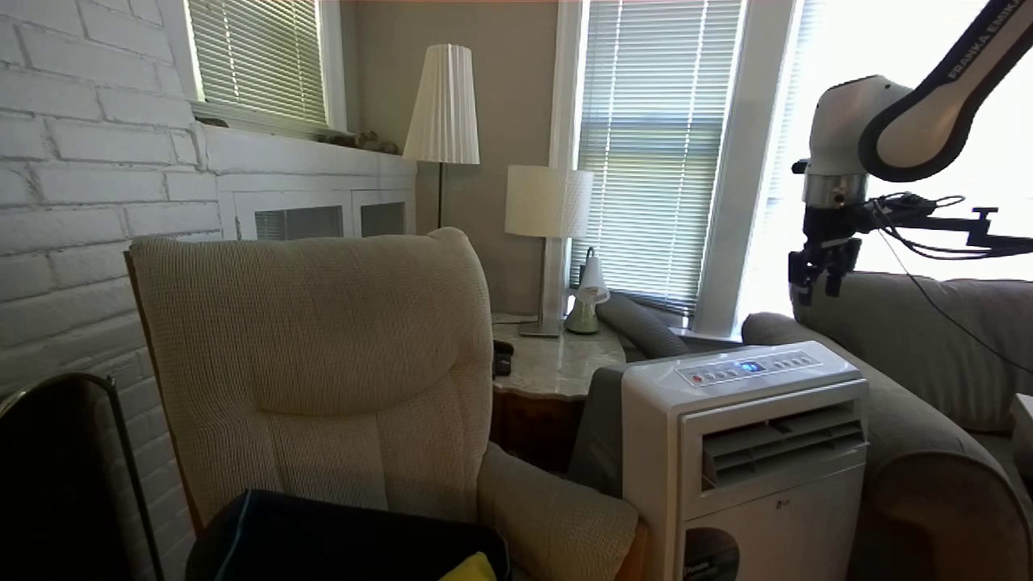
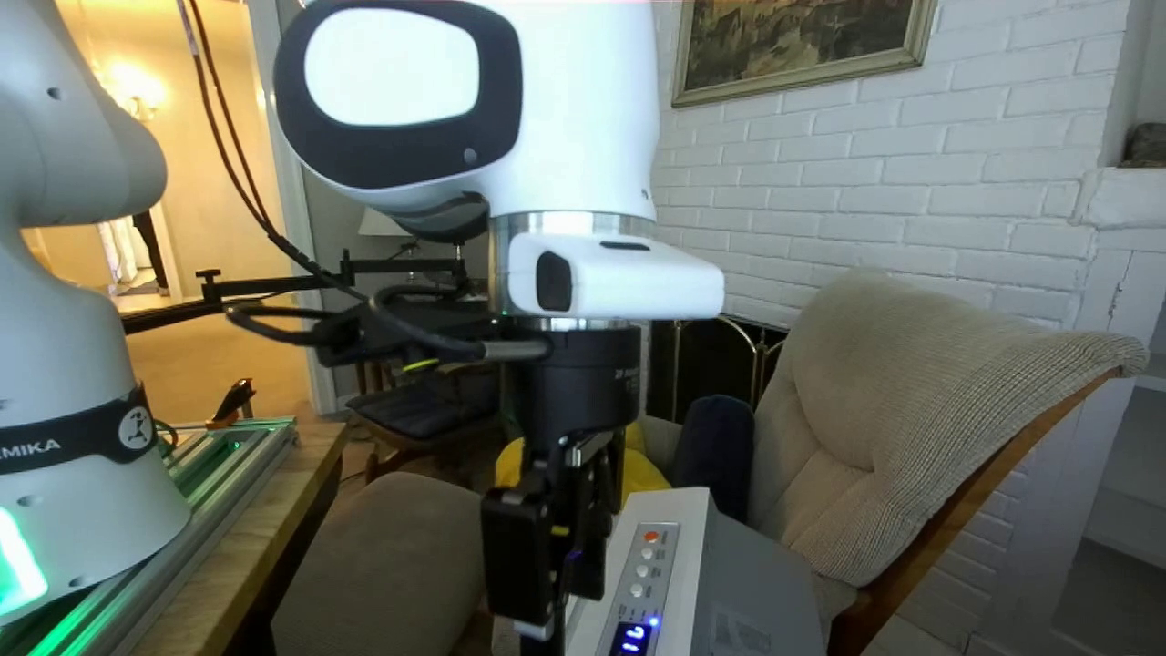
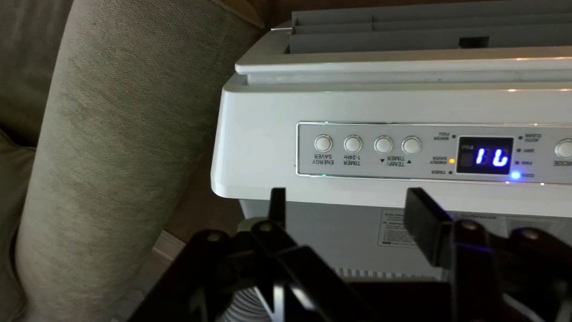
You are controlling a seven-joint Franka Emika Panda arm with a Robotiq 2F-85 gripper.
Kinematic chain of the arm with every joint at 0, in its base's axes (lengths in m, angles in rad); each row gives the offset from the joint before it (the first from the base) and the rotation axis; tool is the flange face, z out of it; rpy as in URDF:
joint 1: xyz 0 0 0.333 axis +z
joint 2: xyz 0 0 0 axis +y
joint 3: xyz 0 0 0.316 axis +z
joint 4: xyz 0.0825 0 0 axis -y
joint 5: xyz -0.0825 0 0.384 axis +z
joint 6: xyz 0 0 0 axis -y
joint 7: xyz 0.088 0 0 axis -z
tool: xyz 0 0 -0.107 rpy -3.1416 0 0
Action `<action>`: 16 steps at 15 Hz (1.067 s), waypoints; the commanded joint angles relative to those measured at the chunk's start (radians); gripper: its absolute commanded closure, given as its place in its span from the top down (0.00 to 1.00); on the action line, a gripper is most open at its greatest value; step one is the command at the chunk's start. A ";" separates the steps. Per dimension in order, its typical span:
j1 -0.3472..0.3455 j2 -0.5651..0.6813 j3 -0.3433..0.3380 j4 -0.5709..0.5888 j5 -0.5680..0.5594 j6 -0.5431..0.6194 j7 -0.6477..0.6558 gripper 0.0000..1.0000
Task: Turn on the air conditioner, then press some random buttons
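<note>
Pincer (image 3: 346, 212): fingers spread well apart, nothing I can see held between them; it points down in mid-air, higher than the unit's top and touching none of it.
Arm (image 1: 912, 153): white and black, bent in front of the bright window (image 1: 871, 40), wrist hanging straight down.
Air conditioner (image 1: 767, 500): white and boxy, standing upright between the beige armchair (image 1: 323, 339) and the sofa (image 1: 920, 411), near both.
Control panel (image 3: 426, 150): along the unit's top, lettering upside down in the wrist view.
Buttons (image 3: 353, 144): small, round, white; four beside the display (image 3: 485, 155), another at that view's edge. In an exterior view, an orange-red button (image 2: 651, 537) ends the row.
Display: lit, with blue digits I can't read for certain.
Lights: blue dot (image 3: 515, 175) and amber dot (image 3: 452, 161) flanking the display, the amber by the energy saver mark.
Vent (image 1: 783, 440): grey slats in the front.
Hose (image 1: 646, 327): ribbed, grey, behind the unit near the blinds (image 1: 646, 161).
Small lamp (image 1: 593, 290): on the corner table (image 1: 557, 367).
</note>
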 commanded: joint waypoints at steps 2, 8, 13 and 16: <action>0.027 0.088 -0.041 0.029 -0.027 0.064 0.013 0.33; 0.087 0.184 -0.095 0.052 -0.018 0.109 0.017 0.00; 0.131 0.249 -0.134 0.079 0.004 0.108 0.004 0.00; 0.151 0.282 -0.156 0.093 0.009 0.113 0.003 0.00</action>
